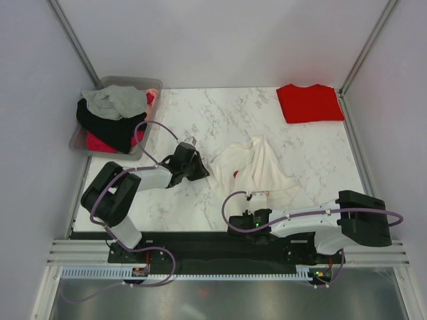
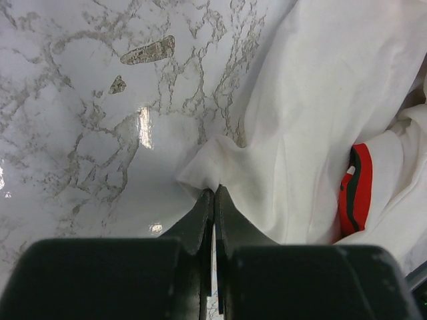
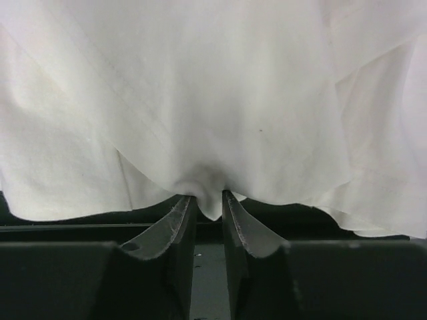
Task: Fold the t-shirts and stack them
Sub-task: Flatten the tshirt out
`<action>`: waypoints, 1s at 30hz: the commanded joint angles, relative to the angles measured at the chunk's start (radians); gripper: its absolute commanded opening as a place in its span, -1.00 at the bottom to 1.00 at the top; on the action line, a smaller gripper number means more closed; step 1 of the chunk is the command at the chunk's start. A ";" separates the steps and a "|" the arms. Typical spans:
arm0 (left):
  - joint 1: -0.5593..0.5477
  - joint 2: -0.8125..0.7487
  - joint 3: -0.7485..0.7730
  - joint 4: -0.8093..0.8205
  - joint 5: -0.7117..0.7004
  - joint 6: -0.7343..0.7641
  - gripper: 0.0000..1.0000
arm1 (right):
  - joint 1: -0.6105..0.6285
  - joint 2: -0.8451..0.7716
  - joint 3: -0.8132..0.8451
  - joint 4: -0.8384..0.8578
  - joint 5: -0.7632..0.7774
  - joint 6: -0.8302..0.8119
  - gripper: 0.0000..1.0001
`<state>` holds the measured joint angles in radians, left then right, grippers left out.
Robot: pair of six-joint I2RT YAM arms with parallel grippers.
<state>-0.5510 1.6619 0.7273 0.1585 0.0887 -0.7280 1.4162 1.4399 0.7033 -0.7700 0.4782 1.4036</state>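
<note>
"Where did your cream t-shirt (image 1: pixel 257 167) lie?"

"Crumpled in the middle of the surface (image 1: pixel 220 113), toward its near edge. Its red print (image 2: pixel 353 193) peeked out of a fold."

"And what were your jaws doing?"

"Your left jaws were pressed together on a corner of the cream t-shirt's edge, low over the surface. Your right jaws were nipped on a fold of its near hem, with a little cloth bunched between them."

"And your red t-shirt (image 1: pixel 310 103)?"

"It lay folded flat at the far right corner, well apart from the cream one. A bin (image 1: pixel 123 81) of mixed clothes sat at the far left."
</note>
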 commanded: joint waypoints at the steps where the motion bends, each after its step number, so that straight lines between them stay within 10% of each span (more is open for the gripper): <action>1: 0.003 -0.005 -0.028 -0.005 -0.007 0.032 -0.96 | 0.001 -0.013 0.021 -0.022 0.086 0.015 -0.44; 5: 0.006 -0.014 -0.034 -0.002 -0.007 0.032 -0.96 | -0.006 -0.032 0.009 -0.022 0.092 0.009 -1.00; 14: 0.014 -0.230 0.006 -0.228 -0.071 0.039 -0.96 | -0.008 -0.214 0.073 -0.184 0.131 0.000 -1.00; 30: 0.046 -0.745 0.571 -0.789 -0.337 0.314 -0.96 | -0.333 -0.277 0.855 -0.592 0.395 -0.451 -1.00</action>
<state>-0.5129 0.9577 1.1690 -0.5171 -0.1501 -0.5434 1.1404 1.1667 1.4399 -1.2560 0.7822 1.1027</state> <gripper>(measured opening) 0.028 0.010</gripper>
